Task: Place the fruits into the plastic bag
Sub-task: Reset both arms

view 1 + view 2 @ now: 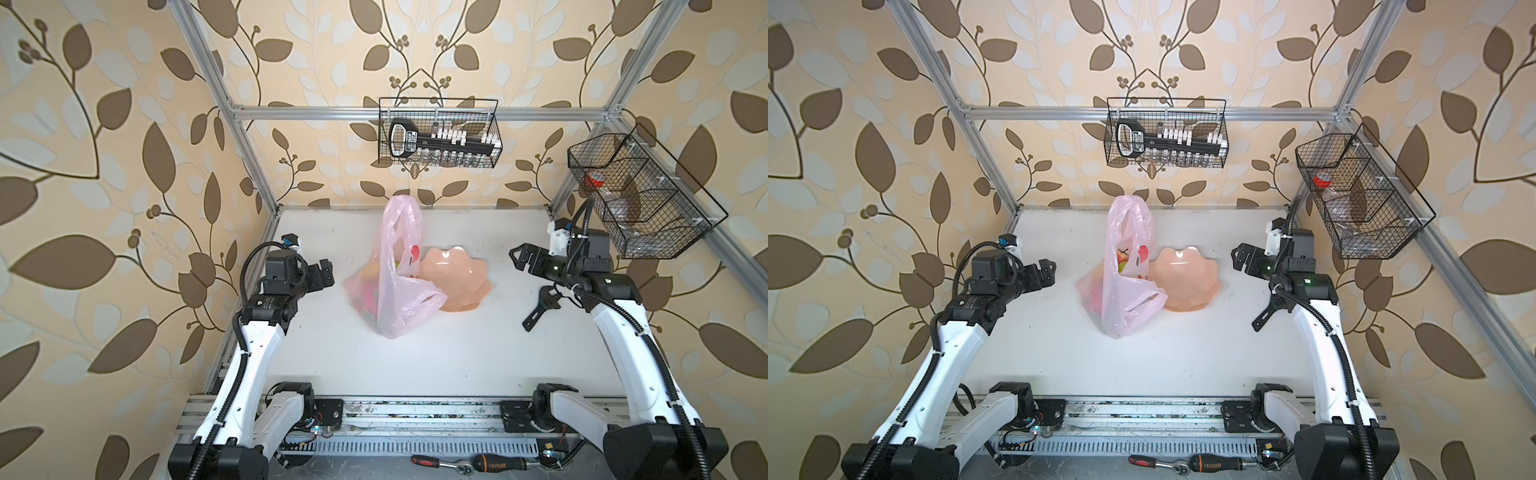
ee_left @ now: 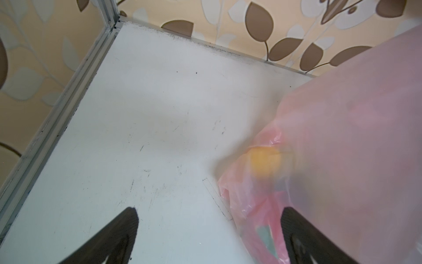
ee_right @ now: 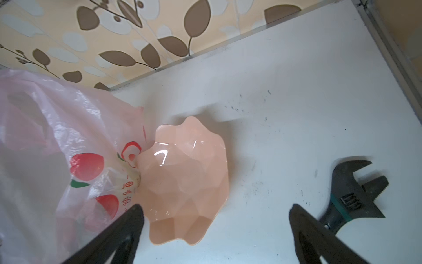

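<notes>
The pink plastic bag (image 1: 399,307) (image 1: 1125,299) stands slumped in the middle of the table with one loop handle up. The fruits (image 1: 368,297) (image 1: 1122,261) lie inside it as blurred coloured shapes behind the film. A yellow one (image 2: 265,163) shows in the left wrist view. My left gripper (image 1: 326,272) (image 2: 210,210) hovers open just left of the bag (image 2: 354,137), holding nothing. My right gripper (image 1: 519,257) (image 3: 215,206) is open and empty to the right of the peach dish, with the bag (image 3: 45,137) beyond it.
The peach wavy-edged dish (image 1: 461,278) (image 3: 187,182) sits empty against the bag's right side. A black adjustable wrench (image 1: 540,307) (image 3: 351,196) lies under the right arm. Wire baskets (image 1: 440,133) (image 1: 640,195) hang on the frame. A ratchet (image 1: 469,461) lies at the front edge.
</notes>
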